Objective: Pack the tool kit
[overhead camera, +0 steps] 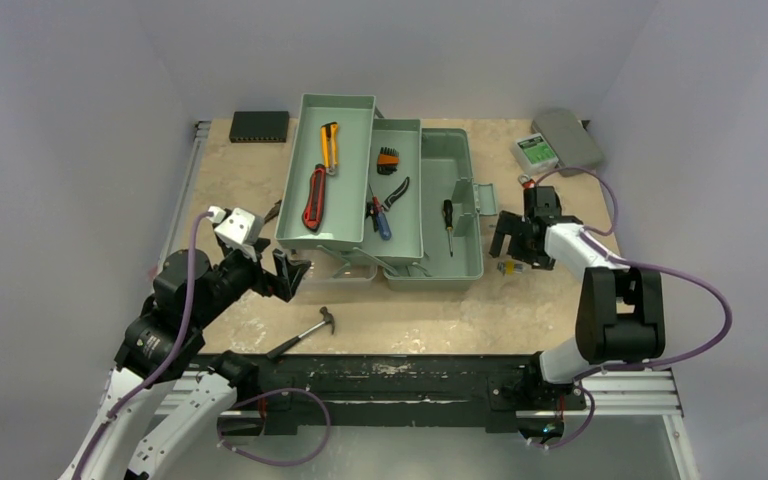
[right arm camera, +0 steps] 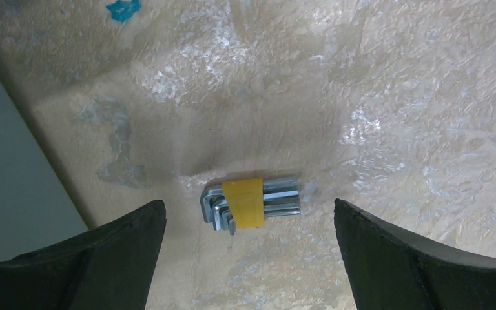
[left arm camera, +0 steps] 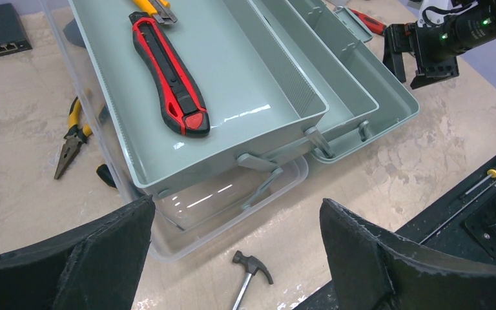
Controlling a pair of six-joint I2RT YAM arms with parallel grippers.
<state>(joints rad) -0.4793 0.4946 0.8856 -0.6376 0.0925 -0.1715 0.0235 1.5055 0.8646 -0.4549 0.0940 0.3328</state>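
between the right fingers (right arm camera: 103,258), spread wide and holding nothing, lay a bundle of steel hex keys (right arm camera: 252,203), l-shaped and banded in yellow, flat on the mottled beige surface (right arm camera: 394,97) just right of the toolbox (overhead camera: 465,190). the left fingers (left arm camera: 90,258), blunt black wedges with a rough grain, stood wide and empty too, framing a small hammer (left arm camera: 252,265) near the front edge. beyond them the sage-green plastic toolbox sat open mid-surface, its smooth trays fanned out to the left over a clear lid (left arm camera: 187,239). a red-and-black knife (left arm camera: 171,71) lay in the top tray (left arm camera: 252,84) near a yellow one (overhead camera: 329,147); black pliers (overhead camera: 396,193) lay in the middle tray (overhead camera: 405,135), a screwdriver (overhead camera: 448,225) in the base. yellow-handled pliers (left arm camera: 71,135) lay on the surface left of the box. a flat black box (overhead camera: 259,125) and a grey case (overhead camera: 568,138) sat at the far edge.
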